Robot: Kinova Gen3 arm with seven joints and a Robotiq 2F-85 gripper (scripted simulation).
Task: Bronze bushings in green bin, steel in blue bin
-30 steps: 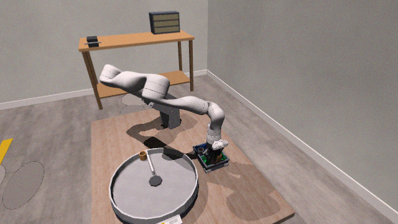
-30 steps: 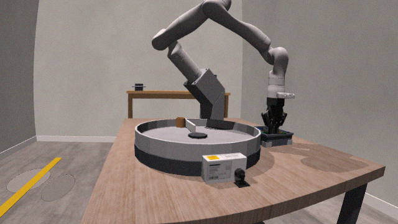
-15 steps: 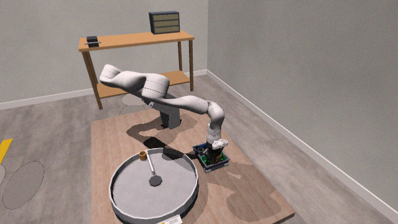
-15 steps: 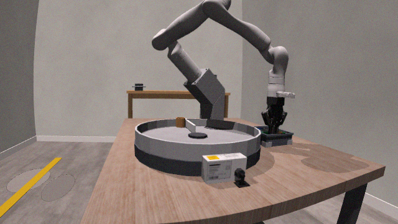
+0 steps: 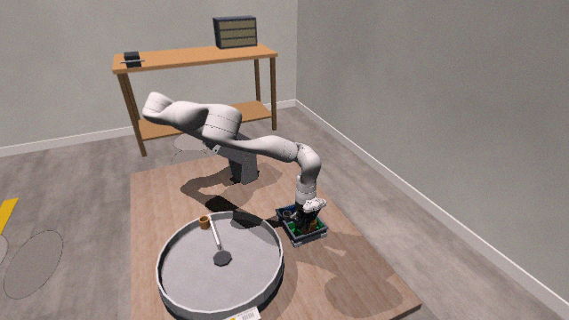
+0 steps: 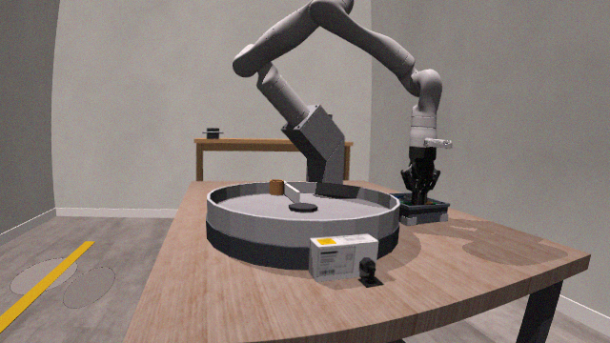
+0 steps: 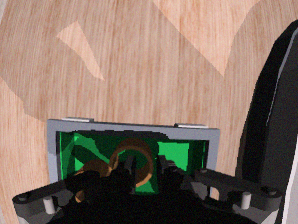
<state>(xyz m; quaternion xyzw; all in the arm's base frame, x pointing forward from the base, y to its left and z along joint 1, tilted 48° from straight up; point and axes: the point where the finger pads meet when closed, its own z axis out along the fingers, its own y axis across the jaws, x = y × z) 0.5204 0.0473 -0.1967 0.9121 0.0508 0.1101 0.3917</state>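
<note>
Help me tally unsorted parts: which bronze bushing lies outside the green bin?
The bronze bushing on the turntable, beside the white bar; other visible bronze is within the green bin.

On our worktop, the turntable has a white carton before it and the bins beside it.

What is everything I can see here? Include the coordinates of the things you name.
table [image 5: 151, 191] [image 6: 229, 295] [image 7: 150, 60]: one, brown, foreground
turntable [image 5: 191, 282] [image 6: 267, 229]: one, grey, on table
bronze sleeve [image 5: 204, 223] [image 6: 275, 188]: one, orange-brown, on turntable
bar [image 5: 215, 233] [image 6: 292, 192]: one, white, on turntable
disc [image 5: 222, 258] [image 6: 303, 207]: one, dark, turntable's middle
green bin [image 5: 326, 228] [image 6: 447, 206] [image 7: 51, 150]: one, beside turntable
brown sleeves [image 7: 149, 175]: at least two, in green bin
blue bin [image 5: 278, 211] [image 6: 396, 195]: one, adjoining
grey sleeve [image 5: 287, 215]: one, in blue bin
box [image 5: 250, 315] [image 6: 334, 259]: one, white, table front
gadget [image 6: 368, 271]: one, black, by box
workbench [image 5: 196, 57] [image 6: 272, 141]: one, brown, behind
cabinet [image 5: 237, 32]: one, dark with tan drawers, on workbench
block [image 5: 132, 59] [image 6: 213, 135]: one, black, on workbench
floor stripe [image 5: 8, 213] [image 6: 48, 282]: one, yellow
arm [image 5: 271, 147] [image 6: 381, 48]: one, white
gripper [image 5: 307, 228] [image 6: 419, 202] [image 7: 146, 166]: one, black, at green bin
</note>
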